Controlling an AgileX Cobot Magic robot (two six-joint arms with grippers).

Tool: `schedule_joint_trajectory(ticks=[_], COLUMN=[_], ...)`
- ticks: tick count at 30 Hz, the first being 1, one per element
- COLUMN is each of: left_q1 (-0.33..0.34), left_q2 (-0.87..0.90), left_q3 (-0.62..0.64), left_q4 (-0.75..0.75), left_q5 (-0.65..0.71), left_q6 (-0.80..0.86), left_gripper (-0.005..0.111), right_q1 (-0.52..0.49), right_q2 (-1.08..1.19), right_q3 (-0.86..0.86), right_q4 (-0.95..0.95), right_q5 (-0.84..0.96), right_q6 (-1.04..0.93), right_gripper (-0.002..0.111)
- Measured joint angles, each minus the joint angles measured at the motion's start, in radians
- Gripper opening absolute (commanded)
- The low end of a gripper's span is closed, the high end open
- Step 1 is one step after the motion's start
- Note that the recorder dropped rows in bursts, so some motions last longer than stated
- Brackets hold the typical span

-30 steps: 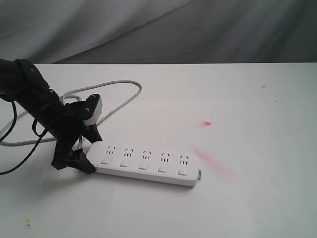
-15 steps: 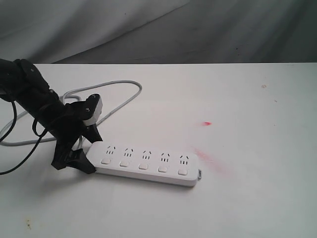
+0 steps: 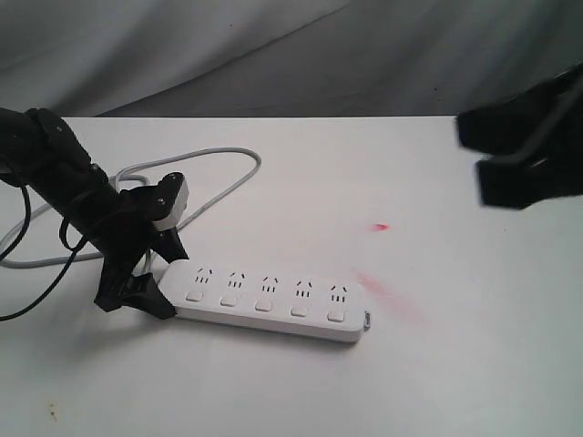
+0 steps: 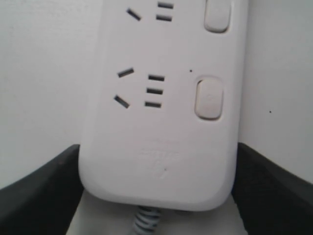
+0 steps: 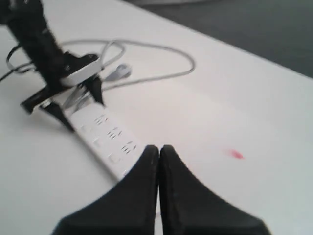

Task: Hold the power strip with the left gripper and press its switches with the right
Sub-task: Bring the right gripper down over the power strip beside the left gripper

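The white power strip (image 3: 273,300) lies flat on the table, its five sockets and its row of switches (image 3: 264,306) facing up. My left gripper (image 3: 164,273) is shut on the strip's cord end, one black finger on each long side. The left wrist view shows that end of the power strip (image 4: 161,122) between the fingers (image 4: 44,191), and a switch (image 4: 209,99). High at the right, my right gripper (image 3: 474,155) is a blurred shape well away from the strip. Its fingertips (image 5: 159,149) are pressed together on nothing, and the power strip (image 5: 105,139) lies beyond them.
The grey cord (image 3: 228,155) loops behind the left arm toward the table's left edge. A small red spot (image 3: 381,227) and a pale red smear (image 3: 392,296) mark the white table (image 3: 474,346) right of the strip. A dark backdrop hangs behind the table's far edge.
My right gripper has come into the exterior view at the upper right; it was out of view before. The left gripper and the strip have not moved.
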Motion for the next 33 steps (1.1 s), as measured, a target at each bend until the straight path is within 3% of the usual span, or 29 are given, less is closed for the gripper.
schedule_joint_trajectory(ticks=[5,10,16,23,30,33], left_q1=[0.0,0.0,0.0,0.0,0.0,0.0], left_q2=[0.0,0.0,0.0,0.0,0.0,0.0], left_q3=[0.0,0.0,0.0,0.0,0.0,0.0], left_q4=[0.0,0.0,0.0,0.0,0.0,0.0], left_q5=[0.0,0.0,0.0,0.0,0.002,0.002], left_q6=[0.0,0.0,0.0,0.0,0.0,0.0], left_gripper=[0.053,0.053,0.053,0.053,0.053,0.053], right_q1=[0.093,0.102,0.11,0.163,0.217,0.232], right_q2=[0.19,0.367,0.54,0.71,0.836,0.872], right_q3=[-0.006,-0.023,-0.158,-0.323,-0.357,-0.357], right_q4=[0.118,0.23,0.347,0.417,0.496,0.501], right_q5=[0.0,-0.064,-0.041,-0.028,-0.141,-0.177], right_q6=[-0.2,-0.408,-0.602,-0.761,-0.819,-0.823], right_gripper=[0.0,0.0,0.0,0.0,0.0,0.007])
